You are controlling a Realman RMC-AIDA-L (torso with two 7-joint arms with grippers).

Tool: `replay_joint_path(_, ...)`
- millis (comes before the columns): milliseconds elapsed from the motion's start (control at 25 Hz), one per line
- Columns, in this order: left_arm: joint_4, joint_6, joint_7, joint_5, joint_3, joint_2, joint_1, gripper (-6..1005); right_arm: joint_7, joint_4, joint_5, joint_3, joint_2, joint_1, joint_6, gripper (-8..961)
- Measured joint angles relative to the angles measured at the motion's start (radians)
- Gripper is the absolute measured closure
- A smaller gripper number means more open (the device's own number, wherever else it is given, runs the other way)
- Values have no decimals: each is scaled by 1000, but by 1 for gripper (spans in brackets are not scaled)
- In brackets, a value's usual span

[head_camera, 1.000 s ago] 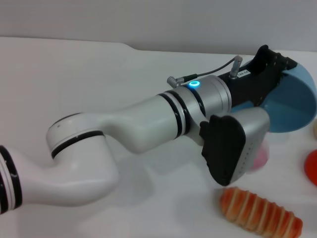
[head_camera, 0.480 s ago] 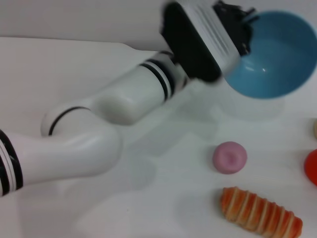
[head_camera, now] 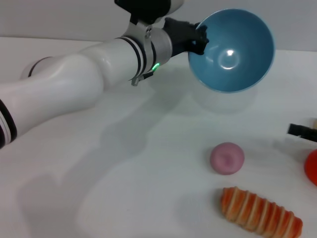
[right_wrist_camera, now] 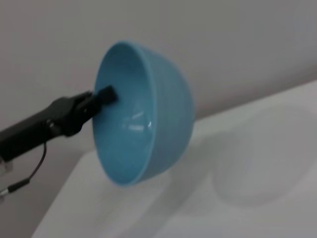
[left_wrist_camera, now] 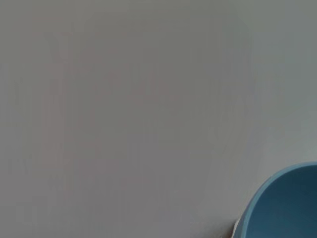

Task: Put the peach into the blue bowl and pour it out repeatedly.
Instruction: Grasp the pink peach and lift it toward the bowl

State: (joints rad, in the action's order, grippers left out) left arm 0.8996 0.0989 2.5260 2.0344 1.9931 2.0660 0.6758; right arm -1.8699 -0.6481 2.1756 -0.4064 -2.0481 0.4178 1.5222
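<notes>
Glossy blue bowl [head_camera: 233, 49] aloft, tipped on its side, empty; pink peach [head_camera: 227, 158] on the table [head_camera: 124, 163] below.

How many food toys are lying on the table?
4 that I can see: the peach in the middle, the striped loaf just in front of it, and a red round thing and a beige one cut off at the right edge. More may be hidden.

Lighting is bright and even from overhead. Soft shadows lie on the surface [head_camera: 148, 198]. A glare spot marks the blue bowl [head_camera: 231, 49].
</notes>
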Motion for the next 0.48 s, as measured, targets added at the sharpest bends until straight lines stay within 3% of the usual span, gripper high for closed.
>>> replay_joint_path(280,-4,14,3,0,4,1,-16,999,-29,96,143,-80,-13,128,-117,374)
replay_joint_path(480,-11,18,4,-1,4,2,-17,999,-29,189,150,-127,-16,169,-203,374)
